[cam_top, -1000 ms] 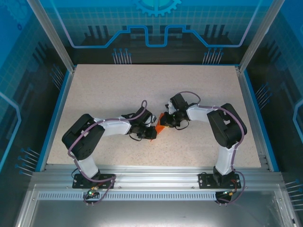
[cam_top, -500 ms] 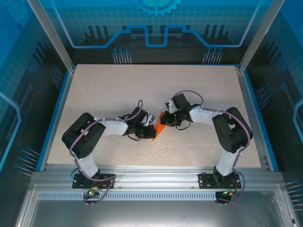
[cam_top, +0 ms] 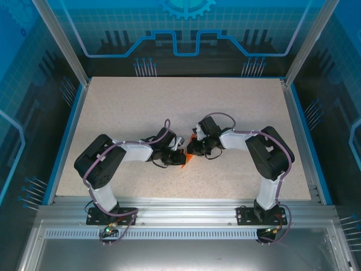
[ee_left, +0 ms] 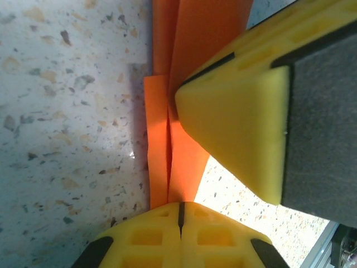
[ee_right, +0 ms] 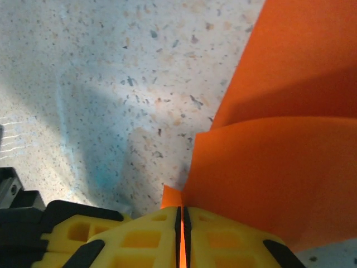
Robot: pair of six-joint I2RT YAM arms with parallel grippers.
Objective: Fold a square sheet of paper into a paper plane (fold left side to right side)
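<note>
Orange paper (ee_left: 157, 145) pinched from both sides: left gripper (ee_left: 179, 211) has just clamped shut on it, right gripper (ee_right: 181, 218) grips too and has drawn nearer, so the fold looks under way.

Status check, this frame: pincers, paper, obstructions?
Left pincer shut on orange paper. Right pincer shut on it too. Paper folded in layers. Pincers crowd each other.

Both arms, the left arm (cam_top: 107, 164) and the right arm (cam_top: 271, 155), have black joint housings and white links. We note a mauve cable (cam_top: 219, 114) looped along each. The fingers (ee_left: 150, 237) are yellow plastic with moulded rectangular pockets, and one has a dark grey pad (ee_left: 321, 123).
</note>
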